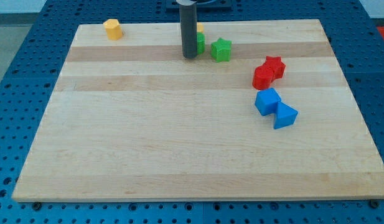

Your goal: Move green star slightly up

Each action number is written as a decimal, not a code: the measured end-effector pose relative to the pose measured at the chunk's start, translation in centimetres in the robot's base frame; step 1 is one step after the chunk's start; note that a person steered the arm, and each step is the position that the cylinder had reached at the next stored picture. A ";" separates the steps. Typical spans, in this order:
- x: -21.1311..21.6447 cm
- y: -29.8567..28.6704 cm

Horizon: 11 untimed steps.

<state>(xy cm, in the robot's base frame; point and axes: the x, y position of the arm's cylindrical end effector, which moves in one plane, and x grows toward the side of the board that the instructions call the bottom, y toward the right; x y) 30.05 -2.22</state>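
Note:
The green star (221, 49) lies near the view's top, just right of centre. My tip (190, 56) rests on the board a short way to the star's left, apart from it. The rod stands in front of another green block (200, 42) and hides most of it. A sliver of a yellow block (200, 28) shows just above that green block, mostly hidden by the rod.
A yellow-orange hexagonal block (113, 29) sits at the top left. A red star (274, 66) touches a red block (262, 78) at the right. Below them a blue cube (267, 101) touches a blue wedge-like block (284, 116). The wooden board (148, 137) lies on a blue perforated table.

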 end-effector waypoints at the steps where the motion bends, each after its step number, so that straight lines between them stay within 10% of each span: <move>1: 0.9 0.0; 11: 0.0 16.5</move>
